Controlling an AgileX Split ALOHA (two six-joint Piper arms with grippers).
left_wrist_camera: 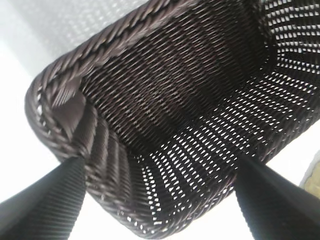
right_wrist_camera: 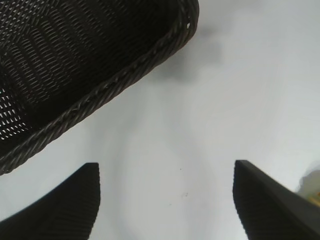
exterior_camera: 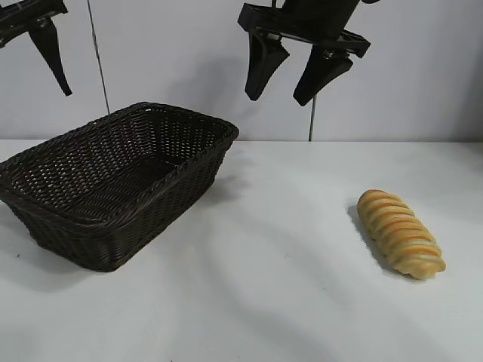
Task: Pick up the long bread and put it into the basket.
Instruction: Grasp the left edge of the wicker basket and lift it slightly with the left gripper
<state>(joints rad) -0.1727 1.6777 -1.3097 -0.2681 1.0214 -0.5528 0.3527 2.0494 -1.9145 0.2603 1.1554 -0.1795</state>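
The long bread [exterior_camera: 400, 234], a golden-tan ridged loaf, lies on the white table at the right, away from the basket. A pale sliver of it shows at the edge of the right wrist view [right_wrist_camera: 314, 184]. The dark brown wicker basket [exterior_camera: 226, 133] stands at the left with nothing in it. My right gripper [exterior_camera: 279, 96] hangs open high above the table's middle, between basket and loaf; bare table shows between its fingers [right_wrist_camera: 166, 166]. My left gripper [left_wrist_camera: 159, 165] is raised above the basket's left end, open and holding nothing; only one finger [exterior_camera: 53, 53] shows in the exterior view.
A white wall stands behind the table. Two thin dark cables [exterior_camera: 96, 53] hang down in front of it. The basket's braided rim [right_wrist_camera: 125, 75] lies close under the right gripper's side.
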